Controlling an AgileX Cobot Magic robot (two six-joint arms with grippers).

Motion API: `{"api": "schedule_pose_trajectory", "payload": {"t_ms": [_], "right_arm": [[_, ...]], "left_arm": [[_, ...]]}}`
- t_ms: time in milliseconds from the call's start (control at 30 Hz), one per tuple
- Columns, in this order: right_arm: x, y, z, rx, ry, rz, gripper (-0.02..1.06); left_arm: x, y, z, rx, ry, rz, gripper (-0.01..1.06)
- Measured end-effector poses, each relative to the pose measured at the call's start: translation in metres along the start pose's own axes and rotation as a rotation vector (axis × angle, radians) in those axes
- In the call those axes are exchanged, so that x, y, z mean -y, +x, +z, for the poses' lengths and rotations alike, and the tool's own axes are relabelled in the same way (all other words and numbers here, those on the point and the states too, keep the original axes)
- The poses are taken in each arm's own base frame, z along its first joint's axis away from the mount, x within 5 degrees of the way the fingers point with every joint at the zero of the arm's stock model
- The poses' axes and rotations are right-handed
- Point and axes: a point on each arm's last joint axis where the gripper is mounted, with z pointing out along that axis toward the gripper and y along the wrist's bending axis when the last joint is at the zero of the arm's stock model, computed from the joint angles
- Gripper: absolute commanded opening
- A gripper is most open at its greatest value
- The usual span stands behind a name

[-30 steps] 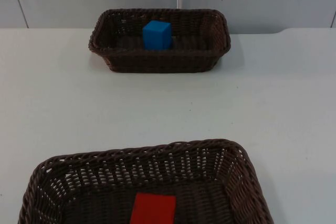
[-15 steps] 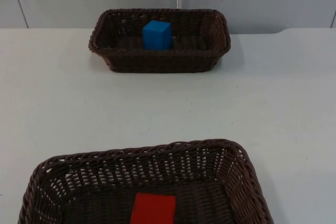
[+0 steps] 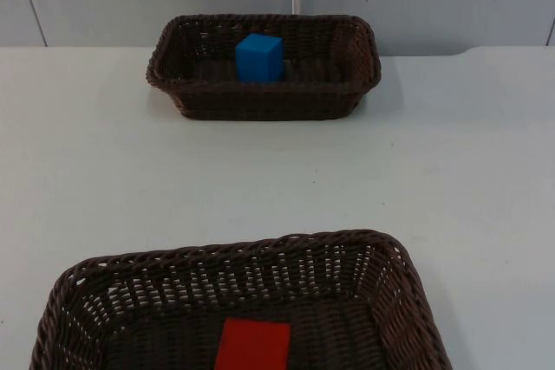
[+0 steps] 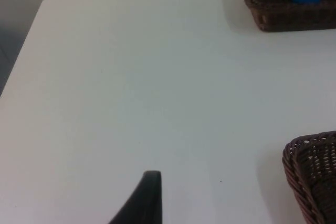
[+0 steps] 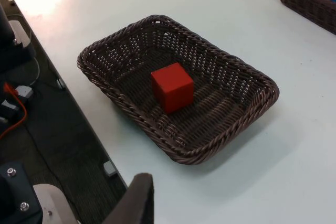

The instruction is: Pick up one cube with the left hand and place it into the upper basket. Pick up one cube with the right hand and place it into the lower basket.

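Blue cube [image 3: 259, 57] sits inside upper basket [image 3: 264, 103] at table's [image 3: 277, 171] far edge | red cube [image 5: 172, 87] inside lower basket [image 5: 131, 111] at near edge | both grippers withdrawn; finger state cannot be told.

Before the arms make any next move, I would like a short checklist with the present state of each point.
1. Blue cube inside the upper basket: ok.
2. Red cube inside the lower basket: ok.
3. Both cubes resting on the basket floors, not on a rim: ok.
4. Left hand over bare table, apart from both baskets: ok.
5. Right hand apart from the lower basket: ok.
6. Fingers of either hand open: cannot tell.
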Motion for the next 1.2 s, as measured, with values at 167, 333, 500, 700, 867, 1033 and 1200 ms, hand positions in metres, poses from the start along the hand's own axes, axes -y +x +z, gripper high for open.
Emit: {"api": "schedule_pose_trajectory", "payload": {"t_ms": [167, 333, 500, 700, 867, 1033, 1200], "right_arm": [[0.0000, 0.0000, 0.0000, 0.000, 0.004, 0.002, 1.05], [-0.0005, 0.0002, -0.0004, -0.001, 0.057, 0.029, 1.05], [-0.0012, 0.0004, -0.0008, -0.002, 0.132, 0.067, 1.05], [-0.0024, 0.0007, -0.0014, -0.004, 0.245, 0.125, 1.05], [-0.0034, 0.0009, -0.0018, -0.005, 0.344, 0.176, 1.05], [-0.0045, 0.0010, -0.0021, -0.006, 0.440, 0.225, 1.05], [-0.0057, 0.0011, -0.0023, -0.008, 0.549, 0.281, 1.05]], "left_arm": [[0.0000, 0.0000, 0.0000, 0.000, 0.000, 0.000, 1.05], [0.0000, 0.0000, 0.0000, 0.000, 0.000, 0.000, 1.05], [0.0000, 0.0000, 0.0000, 0.000, 0.000, 0.000, 1.05], [0.0000, 0.0000, 0.0000, 0.000, 0.000, 0.000, 1.05], [0.0000, 0.0000, 0.0000, 0.000, 0.000, 0.000, 1.05], [0.0000, 0.0000, 0.0000, 0.000, 0.000, 0.000, 1.05], [0.0000, 0.0000, 0.0000, 0.000, 0.000, 0.000, 1.05]]}}
